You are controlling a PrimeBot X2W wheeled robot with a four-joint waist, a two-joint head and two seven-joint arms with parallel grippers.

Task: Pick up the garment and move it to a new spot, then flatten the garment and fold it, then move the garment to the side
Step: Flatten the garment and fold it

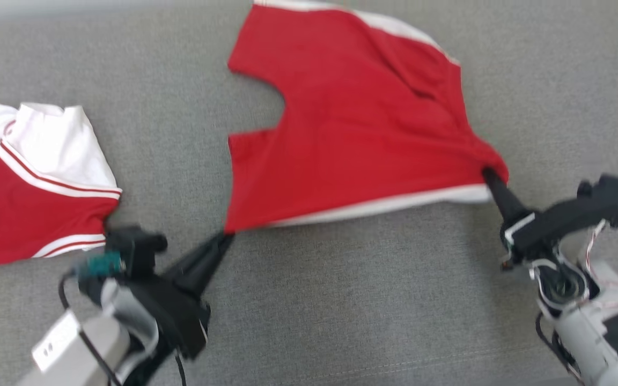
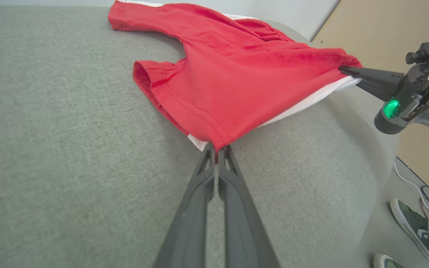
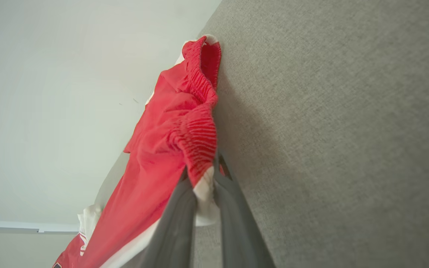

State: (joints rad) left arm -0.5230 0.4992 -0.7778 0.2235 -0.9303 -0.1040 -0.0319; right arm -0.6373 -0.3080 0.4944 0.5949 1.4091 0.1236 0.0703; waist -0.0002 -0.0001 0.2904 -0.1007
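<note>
With the left gripper (image 1: 226, 236), fingers (image 2: 196, 201) squeezed together, pinching the leg-hem corner of the red shorts (image 1: 352, 134). Clamping the waistband corner with the right gripper (image 1: 487, 174) — white side stripe (image 1: 384, 203) stretched taut between the two. Beyond, spread over the grey cushion (image 1: 341, 311); well apart to the left, a red-and-white jersey (image 1: 35, 182).
</note>
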